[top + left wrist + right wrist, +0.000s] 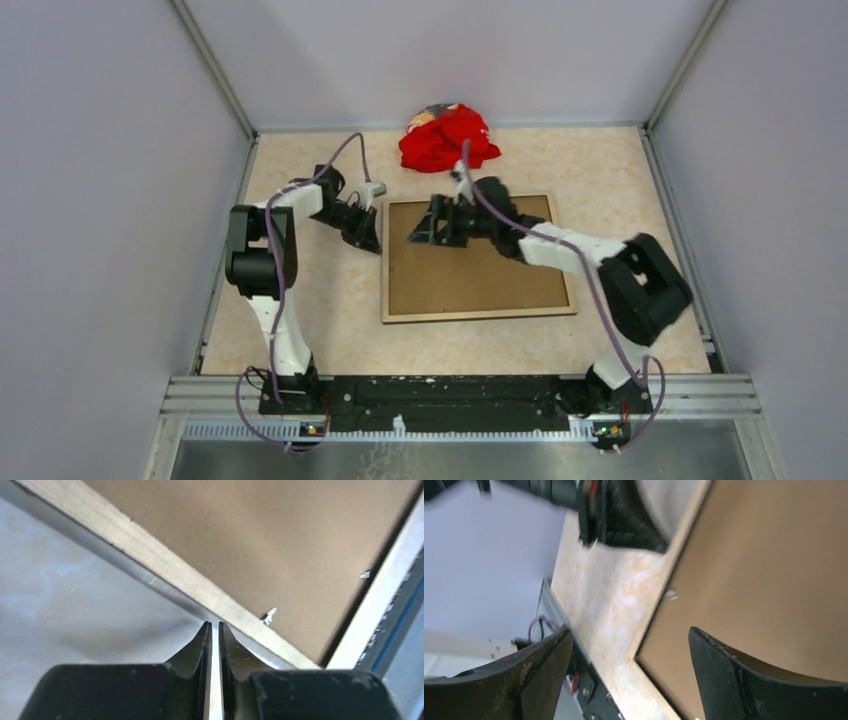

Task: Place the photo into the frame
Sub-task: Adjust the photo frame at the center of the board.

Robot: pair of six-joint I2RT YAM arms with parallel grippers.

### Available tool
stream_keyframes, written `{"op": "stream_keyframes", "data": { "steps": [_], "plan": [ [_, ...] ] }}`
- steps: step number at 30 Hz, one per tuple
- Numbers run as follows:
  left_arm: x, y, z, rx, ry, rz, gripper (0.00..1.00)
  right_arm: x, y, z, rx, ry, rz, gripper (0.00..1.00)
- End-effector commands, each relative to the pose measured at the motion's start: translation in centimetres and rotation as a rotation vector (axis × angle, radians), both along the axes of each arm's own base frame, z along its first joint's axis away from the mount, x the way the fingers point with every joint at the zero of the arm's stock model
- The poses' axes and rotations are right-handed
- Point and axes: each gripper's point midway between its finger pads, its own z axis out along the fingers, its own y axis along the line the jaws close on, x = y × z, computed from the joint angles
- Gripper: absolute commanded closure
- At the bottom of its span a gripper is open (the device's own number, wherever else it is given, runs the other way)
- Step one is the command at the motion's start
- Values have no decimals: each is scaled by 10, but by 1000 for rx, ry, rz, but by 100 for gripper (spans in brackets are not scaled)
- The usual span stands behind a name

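One frame lies back-up on the table, filled by a single brown backing sheet with several small metal tabs at its edges. One red cloth sits behind it. The left tool is clenched empty beside the frame's left rail. The right tool is spread wide over the backing.

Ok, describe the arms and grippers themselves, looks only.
The left arm and right arm have white links, bulky black joints and a purplish cable running along each. Fingers of the left gripper and right gripper are black, tapered, scuffed.
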Motion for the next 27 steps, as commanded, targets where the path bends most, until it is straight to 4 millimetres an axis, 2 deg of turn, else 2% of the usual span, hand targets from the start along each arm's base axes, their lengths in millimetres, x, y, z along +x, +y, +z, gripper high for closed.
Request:
{"op": "stream_keyframes", "data": {
  "steps": [1, 3, 7, 10, 12, 14, 17, 22, 27],
  "plan": [
    [-1, 19, 6, 102, -98, -61, 84, 48, -110, 31, -107, -84, -316, 11],
    [-6, 24, 1, 135, -126, -84, 82, 66, -175, 21, -221, -78, -502, 6],
    [-18, 30, -10, 200, -167, -132, 77, 81, -277, -1, -363, -16, -779, 4],
    [-29, 23, -17, 241, -191, -186, 76, 86, -334, -19, -447, 13, -936, 4],
    [-36, 17, -23, 270, -200, -220, 76, 91, -357, -30, -462, 44, -1002, 4],
    [-42, 10, -27, 296, -205, -253, 77, 97, -366, -43, -461, 78, -1028, 4],
    [-51, -1, -33, 327, -218, -304, 77, 111, -364, -60, -464, 124, -1015, 4],
    [-74, -12, -44, 349, -206, -387, 78, 131, -341, -81, -383, 196, -942, 6],
    [-99, -32, -46, 328, -192, -492, 78, 151, -307, -83, -388, 172, -862, 6]
  ]
}}
